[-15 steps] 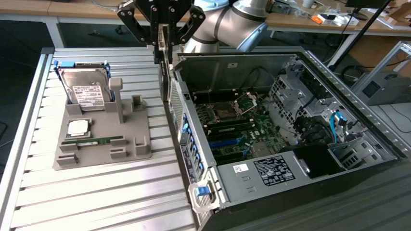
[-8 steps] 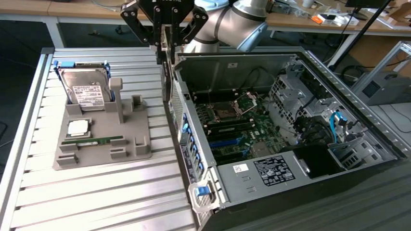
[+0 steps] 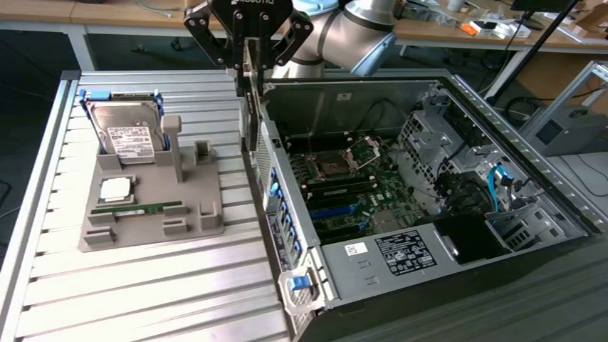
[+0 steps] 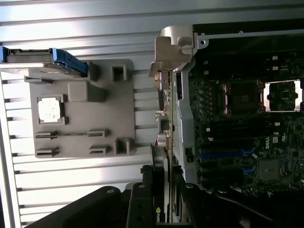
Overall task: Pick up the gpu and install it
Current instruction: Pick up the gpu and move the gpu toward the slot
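The gpu (image 3: 253, 92) hangs edge-on as a thin dark card below my gripper (image 3: 249, 50), which is shut on its upper edge. It sits over the case's side wall on the exterior view's left, between the grey fixture and the open computer case (image 3: 532, 178). In the wrist view the gpu (image 4: 164, 118) runs away from the gripper (image 4: 164, 190), ending in its silver metal bracket (image 4: 173, 45). A black finger (image 4: 142, 194) presses each side of the card. The motherboard (image 3: 347, 185) lies exposed inside the case.
A grey fixture (image 3: 204, 214) on the slatted table holds a hard drive (image 3: 128, 132) standing upright, a processor chip (image 3: 116, 189) and a green memory stick (image 3: 142, 210). Drive cages and cables (image 3: 456, 178) fill the case's far side. Benches stand behind.
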`<state>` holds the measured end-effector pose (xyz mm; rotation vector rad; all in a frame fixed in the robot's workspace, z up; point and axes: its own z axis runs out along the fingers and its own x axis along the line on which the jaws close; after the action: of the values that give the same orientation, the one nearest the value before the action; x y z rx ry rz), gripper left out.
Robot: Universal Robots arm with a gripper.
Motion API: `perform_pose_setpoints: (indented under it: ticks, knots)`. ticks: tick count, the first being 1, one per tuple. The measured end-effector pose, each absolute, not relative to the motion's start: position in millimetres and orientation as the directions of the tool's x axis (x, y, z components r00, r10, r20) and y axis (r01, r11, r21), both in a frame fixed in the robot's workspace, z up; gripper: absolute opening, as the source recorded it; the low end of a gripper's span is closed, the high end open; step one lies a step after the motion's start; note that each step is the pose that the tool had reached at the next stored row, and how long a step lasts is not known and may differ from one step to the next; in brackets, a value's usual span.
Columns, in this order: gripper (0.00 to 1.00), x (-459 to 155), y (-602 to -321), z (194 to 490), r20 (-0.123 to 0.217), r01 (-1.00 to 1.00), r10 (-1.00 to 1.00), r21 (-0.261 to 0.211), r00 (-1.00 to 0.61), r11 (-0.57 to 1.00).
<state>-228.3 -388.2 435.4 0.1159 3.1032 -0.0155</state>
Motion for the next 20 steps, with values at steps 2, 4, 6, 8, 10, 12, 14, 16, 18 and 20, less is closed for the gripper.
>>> perform_pose_setpoints:
  ticks: [2,4,6,8,10,12,14,16,18,20]
  knots:
    - [0.27,-227.1,-389.0,435.4,-0.037,0.075,0.074,-0.009,-0.997,0.997]
    - [0.27,-226.0,-390.0,435.4,-0.037,0.075,0.074,-0.009,-0.997,0.997]
    - [0.27,-225.1,-390.9,435.4,-0.037,0.075,0.074,-0.009,-0.997,0.997]
    - [0.27,-224.1,-392.0,435.4,-0.037,0.075,0.074,-0.009,-0.997,0.997]
    - [0.27,-223.0,-393.2,435.4,-0.037,0.075,0.074,-0.009,-0.997,0.997]
    - [0.27,-221.9,-394.2,435.4,-0.037,0.075,0.074,-0.009,-0.997,0.997]
    - [0.27,-221.0,-395.2,435.4,-0.037,0.075,0.074,-0.009,-0.997,0.997]
    - [0.27,-220.1,-396.1,435.4,-0.037,0.075,0.074,-0.009,-0.997,0.997]
    - [0.27,-219.0,-397.1,435.4,-0.037,0.075,0.074,-0.009,-0.997,0.997]
    - [0.27,-218.0,-398.2,435.4,-0.037,0.075,0.074,-0.009,-0.997,0.997]
